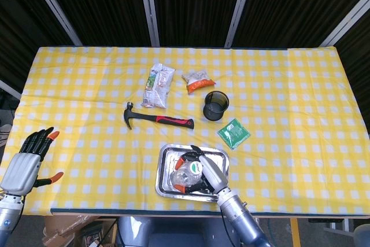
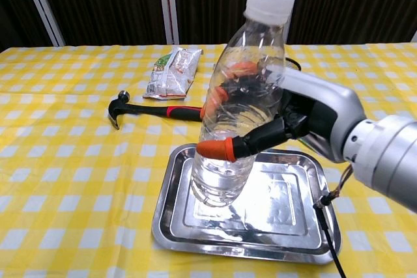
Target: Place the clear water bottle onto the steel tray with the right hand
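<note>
A yellow-and-white checked cloth-covered tabletop [image 1: 289, 85] stands before a dark wall [image 1: 191, 4] crossed by pale slanted metal bars [image 1: 148, 4]; below the front edge, possibly cardboard clutter.

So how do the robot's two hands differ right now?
The right hand grips the water bottle over the steel tray; the left hand holds nothing, fingers spread, at the table's left edge. Both have dark fingers with orange tips.

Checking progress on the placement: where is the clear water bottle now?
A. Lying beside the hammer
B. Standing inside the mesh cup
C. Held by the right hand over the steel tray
C: the right hand grips the clear water bottle over the steel tray.
</note>
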### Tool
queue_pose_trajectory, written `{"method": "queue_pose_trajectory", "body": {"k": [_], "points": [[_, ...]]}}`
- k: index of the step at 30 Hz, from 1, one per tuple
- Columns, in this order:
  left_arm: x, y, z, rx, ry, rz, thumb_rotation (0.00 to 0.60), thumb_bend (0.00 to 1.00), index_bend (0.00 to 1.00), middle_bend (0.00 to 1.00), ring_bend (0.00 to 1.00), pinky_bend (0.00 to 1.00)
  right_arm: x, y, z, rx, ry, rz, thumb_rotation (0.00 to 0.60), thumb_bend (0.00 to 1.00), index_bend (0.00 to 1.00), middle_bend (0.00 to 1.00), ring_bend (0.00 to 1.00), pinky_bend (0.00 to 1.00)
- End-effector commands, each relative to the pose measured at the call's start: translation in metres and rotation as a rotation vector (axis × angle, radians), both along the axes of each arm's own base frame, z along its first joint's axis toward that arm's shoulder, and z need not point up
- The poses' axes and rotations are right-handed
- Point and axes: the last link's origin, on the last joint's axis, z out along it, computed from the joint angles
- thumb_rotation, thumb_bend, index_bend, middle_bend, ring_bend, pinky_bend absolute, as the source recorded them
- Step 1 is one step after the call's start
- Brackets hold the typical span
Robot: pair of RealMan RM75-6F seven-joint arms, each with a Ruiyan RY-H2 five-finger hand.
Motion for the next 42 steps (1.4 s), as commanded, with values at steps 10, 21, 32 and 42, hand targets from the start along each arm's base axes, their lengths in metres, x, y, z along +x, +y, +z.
{"method": "queue_pose_trajectory", "body": {"k": [10, 21, 32, 42], "points": [[0.001, 0.000, -0.003, -0.009, 0.007, -0.002, 0.600, 0.15, 0.06, 0.00, 0.00, 0.00, -0.013, -0.002, -0.025, -0.034, 0.085, 0.004, 0.600, 0.50, 0.69, 0.58, 0.27, 0.00], [0.000, 0.001, -0.005, -0.014, 0.018, 0.002, 0.600, 0.15, 0.06, 0.00, 0.00, 0.00, -0.019, -0.005, -0.034, -0.063, 0.088, 0.003, 0.600, 0.50, 0.69, 0.58, 0.27, 0.00], [0.000, 0.002, -0.006, -0.014, 0.021, 0.005, 0.600, 0.15, 0.06, 0.00, 0.00, 0.00, -0.032, -0.010, -0.040, -0.095, 0.142, 0.011, 0.600, 0.50, 0.69, 0.58, 0.27, 0.00], [0.001, 0.001, -0.008, -0.020, 0.032, 0.004, 0.600, 0.15, 0.06, 0.00, 0.00, 0.00, -0.042, -0.010, -0.036, -0.061, 0.176, 0.002, 0.600, 0.21, 0.59, 0.54, 0.23, 0.00]]}}
